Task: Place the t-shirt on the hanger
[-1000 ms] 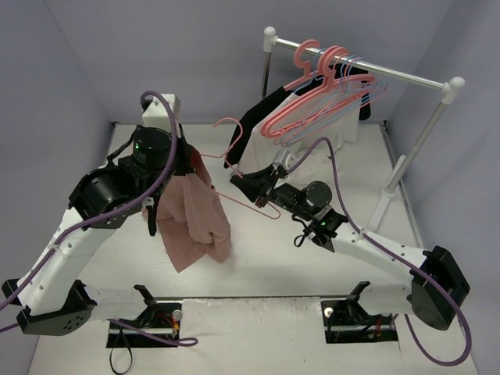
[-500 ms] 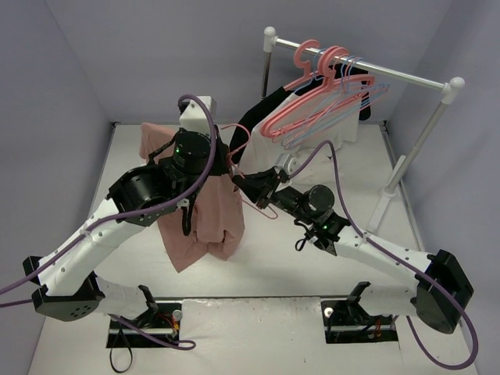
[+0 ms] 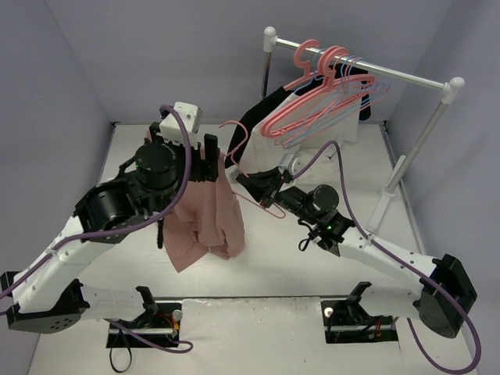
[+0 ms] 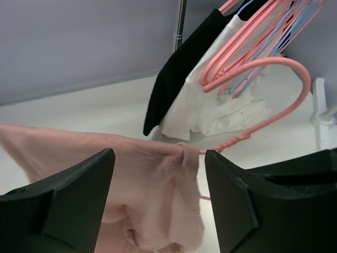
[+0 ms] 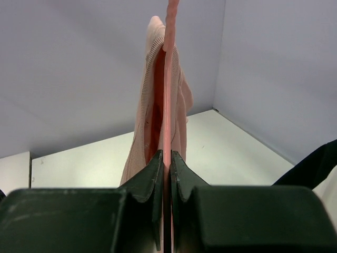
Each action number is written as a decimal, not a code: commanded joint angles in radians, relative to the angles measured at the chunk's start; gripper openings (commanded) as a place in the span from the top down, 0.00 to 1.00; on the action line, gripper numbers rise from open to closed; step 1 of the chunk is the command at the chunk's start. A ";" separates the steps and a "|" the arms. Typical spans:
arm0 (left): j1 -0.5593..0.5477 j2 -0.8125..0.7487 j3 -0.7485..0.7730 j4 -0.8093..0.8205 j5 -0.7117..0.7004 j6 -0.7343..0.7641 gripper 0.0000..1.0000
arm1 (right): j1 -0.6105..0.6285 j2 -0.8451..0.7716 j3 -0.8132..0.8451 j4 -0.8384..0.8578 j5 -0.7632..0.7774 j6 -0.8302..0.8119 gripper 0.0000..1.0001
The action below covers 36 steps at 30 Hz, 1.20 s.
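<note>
Hanging left of centre above the table (image 3: 269, 269), the t-shirt (image 3: 205, 226) looks limp and light, apt to slide; its upper edge seems the place to pinch. Left claw (image 4: 158, 155) stands apart at that edge. Right claw (image 5: 166, 158) clamps the thin hanger (image 5: 167, 79) entering it.

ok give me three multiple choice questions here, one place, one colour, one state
1. Where does the black garment hang?
A) from the rail at the back right
B) flat on the table
C) over an arm's base

2. What colour is the t-shirt?
A) white
B) salmon pink
C) blue

3. What state is the right gripper in?
A) wide open
B) shut on the hanger
C) shut on a white garment

Answers:
1 A: it hangs from the rail.
2 B: the cloth is pink in every view.
3 B: it pinches the thin rod in its wrist view.
</note>
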<state>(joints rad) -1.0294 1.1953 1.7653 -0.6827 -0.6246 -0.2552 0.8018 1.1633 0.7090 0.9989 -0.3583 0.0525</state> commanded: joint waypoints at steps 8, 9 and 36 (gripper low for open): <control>0.253 -0.145 -0.046 -0.033 0.567 0.593 0.35 | -0.018 0.043 0.072 0.118 -0.148 0.028 1.00; 0.309 -0.142 -0.045 -0.048 0.626 0.645 0.35 | -0.018 0.044 0.074 0.111 -0.169 0.029 1.00; 0.608 0.045 -0.007 -0.429 1.373 1.006 1.00 | -0.019 0.044 0.084 0.051 -0.255 0.030 1.00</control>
<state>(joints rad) -0.4250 1.2862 1.7508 -1.1337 0.6898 0.7168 0.7882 1.2221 0.7291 0.9330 -0.5963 0.0780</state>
